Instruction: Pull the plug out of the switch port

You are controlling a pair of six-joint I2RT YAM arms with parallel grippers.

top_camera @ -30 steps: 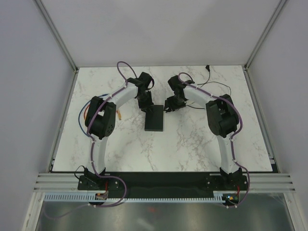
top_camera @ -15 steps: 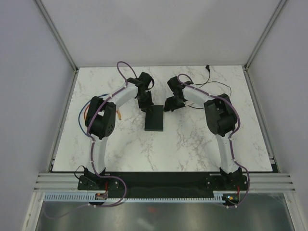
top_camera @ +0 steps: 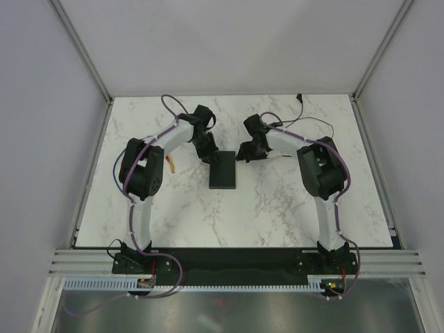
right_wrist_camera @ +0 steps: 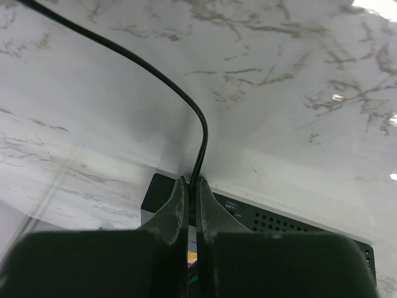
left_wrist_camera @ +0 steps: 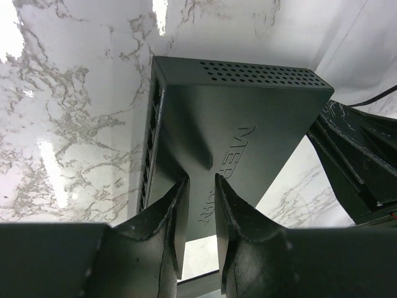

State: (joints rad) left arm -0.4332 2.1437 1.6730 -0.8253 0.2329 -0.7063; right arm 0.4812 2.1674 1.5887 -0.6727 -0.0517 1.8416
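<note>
The switch (top_camera: 223, 173), a flat dark box, lies mid-table. In the left wrist view its top (left_wrist_camera: 248, 124) carries dark lettering, with a row of ports down its left side. My left gripper (left_wrist_camera: 200, 181) hovers over the switch's far end, its fingers a little apart with only the top surface showing between them. My right gripper (right_wrist_camera: 191, 181) is shut on the plug (right_wrist_camera: 195, 186) at the switch's right side. The plug's black cable (right_wrist_camera: 203, 133) rises from between the fingers. From above, the right gripper (top_camera: 242, 152) sits at the switch's back right corner, the left gripper (top_camera: 208, 154) at its back left.
The black cable (top_camera: 312, 123) trails across the marble table (top_camera: 277, 208) to a connector (top_camera: 300, 98) at the back right edge. Orange and blue wires (top_camera: 171, 165) hang by the left arm. Metal frame posts stand at both back corners.
My right gripper's fingers have closed onto the plug. The left arm has shifted slightly to the left, its fingers no wider or narrower than before.
</note>
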